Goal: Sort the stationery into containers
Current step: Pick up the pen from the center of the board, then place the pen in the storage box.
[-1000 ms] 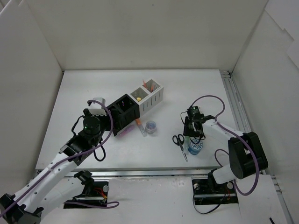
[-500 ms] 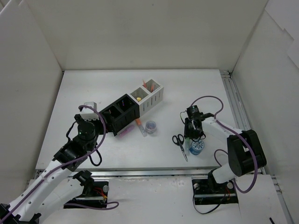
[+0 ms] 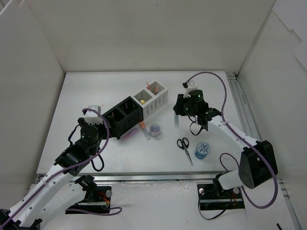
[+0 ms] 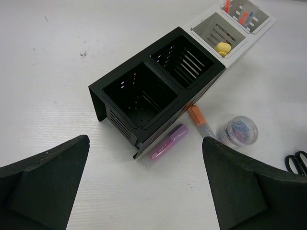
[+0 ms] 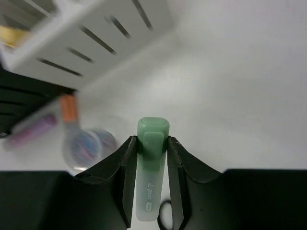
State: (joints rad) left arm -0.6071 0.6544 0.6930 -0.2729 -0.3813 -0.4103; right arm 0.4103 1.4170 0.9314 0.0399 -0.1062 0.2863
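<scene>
The right hand point(image 5: 152, 143) is closed on a green marker with a pale body. The body carries a line of small dark script, too small to read. The marker hangs above the counter point(image 3: 96, 91), to the right of the organiser row point(image 3: 136, 106) and apart from it.

The row runs diagonally, with two black compartments point(image 4: 158, 81) at its near left end and two white slotted ones point(image 4: 235, 24) at its far right end. The white compartment next to the black pair holds a small yellow piece point(image 4: 221, 48). The far one holds orange pens point(image 4: 243, 17).

Just beside the row's near side lie a purple marker point(image 4: 168, 142), an orange marker point(image 4: 199, 120) and a round clear tub point(image 4: 238, 132) of coloured bits. Black-handled scissors point(image 3: 183, 146) and a blue tape roll point(image 3: 202, 150) lie further right.

The left hand point(image 4: 145, 143) is spread wide with nothing in it, just near of the black end.
</scene>
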